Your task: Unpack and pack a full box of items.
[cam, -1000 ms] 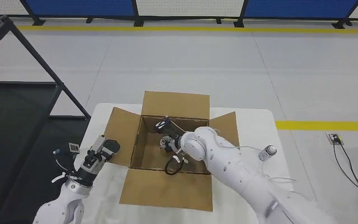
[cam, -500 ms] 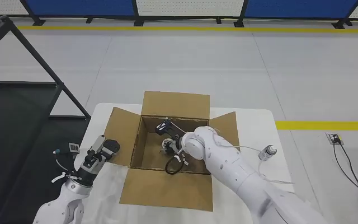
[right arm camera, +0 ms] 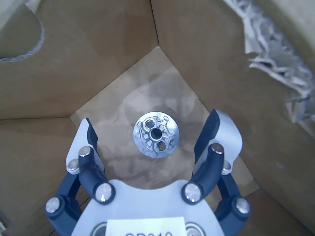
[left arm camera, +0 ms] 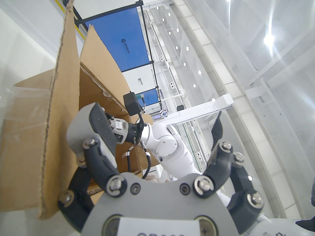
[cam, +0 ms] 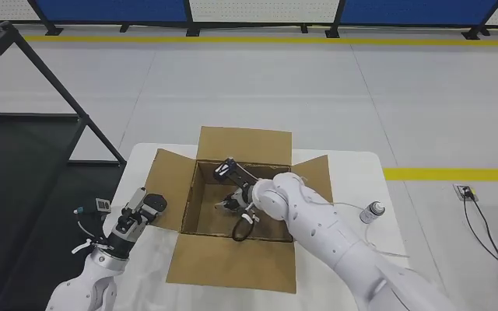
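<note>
An open cardboard box [cam: 237, 256] stands on the white table [cam: 350, 175], flaps spread. My right gripper [right arm camera: 152, 133] hangs inside the box, open, its fingers either side of a round silver metal part [right arm camera: 156, 137] that stands on the box floor near a corner; the fingers do not touch it. In the top view the right gripper [cam: 226, 204] is inside the box, below the far wall. My left gripper [cam: 148, 204] stays open and holds nothing, outside the box's left flap [left arm camera: 59, 114], pointing upward.
A small silver can [cam: 373, 210] stands on the table right of the box. The box wall edge [right arm camera: 270, 47] beside the right gripper is torn and ragged. A dark frame [cam: 54, 85] stands left of the table.
The right arm's wrist has shifted slightly to the right. The left arm has not moved.
</note>
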Available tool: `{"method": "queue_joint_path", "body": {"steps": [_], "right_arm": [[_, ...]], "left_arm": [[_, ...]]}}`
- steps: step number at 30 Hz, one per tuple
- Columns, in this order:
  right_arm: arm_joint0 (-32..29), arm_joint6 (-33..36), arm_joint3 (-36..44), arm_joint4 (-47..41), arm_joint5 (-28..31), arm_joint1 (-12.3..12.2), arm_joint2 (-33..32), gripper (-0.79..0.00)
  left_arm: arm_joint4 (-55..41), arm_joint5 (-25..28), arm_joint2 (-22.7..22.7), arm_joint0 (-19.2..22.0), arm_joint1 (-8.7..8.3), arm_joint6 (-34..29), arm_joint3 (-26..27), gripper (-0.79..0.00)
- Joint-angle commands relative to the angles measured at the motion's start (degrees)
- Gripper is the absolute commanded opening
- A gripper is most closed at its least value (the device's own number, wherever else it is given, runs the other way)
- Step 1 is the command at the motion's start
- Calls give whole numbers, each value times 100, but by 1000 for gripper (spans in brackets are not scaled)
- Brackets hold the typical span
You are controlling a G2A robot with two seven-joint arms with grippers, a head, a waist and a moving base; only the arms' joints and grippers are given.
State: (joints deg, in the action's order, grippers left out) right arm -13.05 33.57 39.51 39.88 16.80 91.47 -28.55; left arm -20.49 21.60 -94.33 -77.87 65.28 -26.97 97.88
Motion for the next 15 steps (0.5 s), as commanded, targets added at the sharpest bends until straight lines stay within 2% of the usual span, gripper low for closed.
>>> {"method": "queue_joint_path", "body": {"steps": [1, 8, 15], "right_arm": [[-101, 32, 313, 89, -17, -117, -139, 0], [-825, 233, 1745, 481, 52, -675, -907, 0], [-2014, 381, 3809, 1080, 230, -1236, -1970, 0]], "left_arm": [[0, 0, 0, 0, 0, 0, 0, 0], [0, 0, 0, 0, 0, 0, 0, 0], [0, 0, 0, 0, 0, 0, 0, 0]]}}
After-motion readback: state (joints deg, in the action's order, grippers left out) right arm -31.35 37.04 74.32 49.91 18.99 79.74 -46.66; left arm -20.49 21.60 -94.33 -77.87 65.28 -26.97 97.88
